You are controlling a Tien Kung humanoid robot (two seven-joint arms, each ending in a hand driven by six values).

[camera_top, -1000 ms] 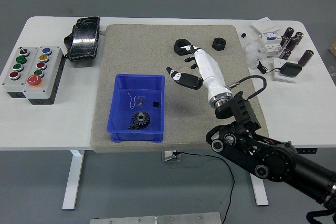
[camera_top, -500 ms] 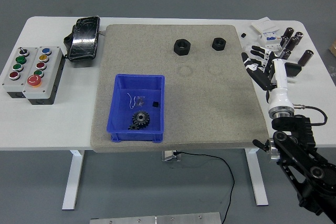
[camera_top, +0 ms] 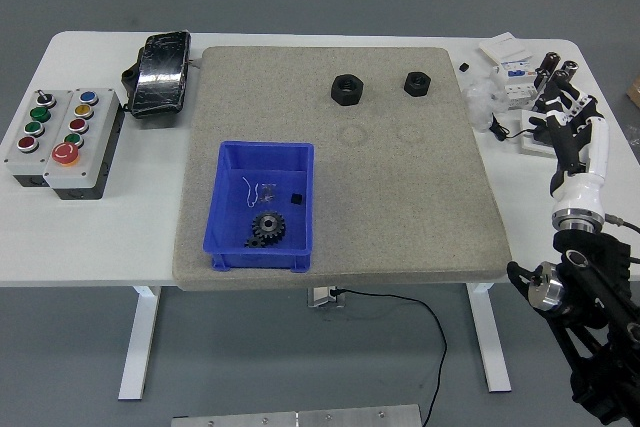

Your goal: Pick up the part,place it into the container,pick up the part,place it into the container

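Two black hex nuts lie on the grey mat: a larger one [camera_top: 347, 90] and a smaller one [camera_top: 417, 82] to its right, both near the far edge. The blue bin [camera_top: 232, 235] stands on the mat's left front and holds black gears [camera_top: 267, 229] and a small black piece [camera_top: 295, 197]. My right hand [camera_top: 566, 120] is white with black fingers, spread and empty, raised over the table's right side, well right of the nuts. My left arm is out of view.
A button box [camera_top: 60, 137] sits at the table's left. A black wrapped object [camera_top: 160, 69] lies at the back left. White boxes, dark cylinders [camera_top: 555, 71] and a black puck with cable [camera_top: 545, 129] crowd the back right, under my hand.
My right hand has drawn back from the larger nut across the mat to the table's right edge. It left the nut on the mat. Nuts and bin have not moved.
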